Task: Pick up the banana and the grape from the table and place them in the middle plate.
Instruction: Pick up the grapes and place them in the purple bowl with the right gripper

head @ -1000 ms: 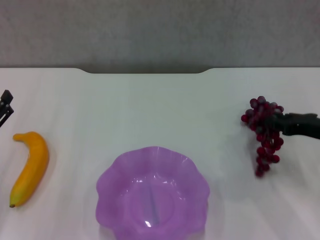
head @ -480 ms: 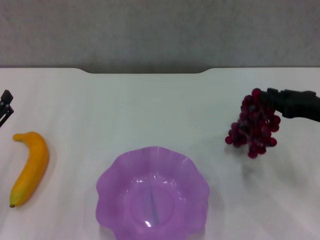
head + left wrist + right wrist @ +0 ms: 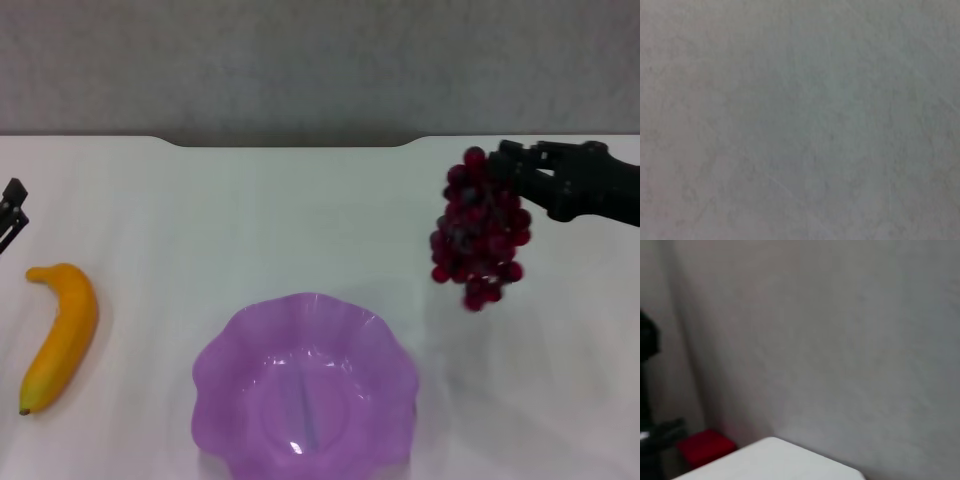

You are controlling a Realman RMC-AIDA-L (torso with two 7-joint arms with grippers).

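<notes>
We're carrying the dark red-purple grape bunch (image 3: 478, 238) clamped in our right end effector (image 3: 512, 168), right of the empty wavy translucent purple plate (image 3: 306, 388); smooth yellow-orange banana (image 3: 62, 334) left untouched.

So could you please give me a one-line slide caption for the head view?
Right gripper holds the grape above the table; banana lies left of the empty middle plate.

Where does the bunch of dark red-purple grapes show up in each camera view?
Head view: the bunch of dark red-purple grapes hangs from the right gripper, right of the translucent purple plate.
Left wrist view: not in it.
Right wrist view: not in it.
Shared landmark: the white table, whose corner shows in the right wrist view.
</notes>
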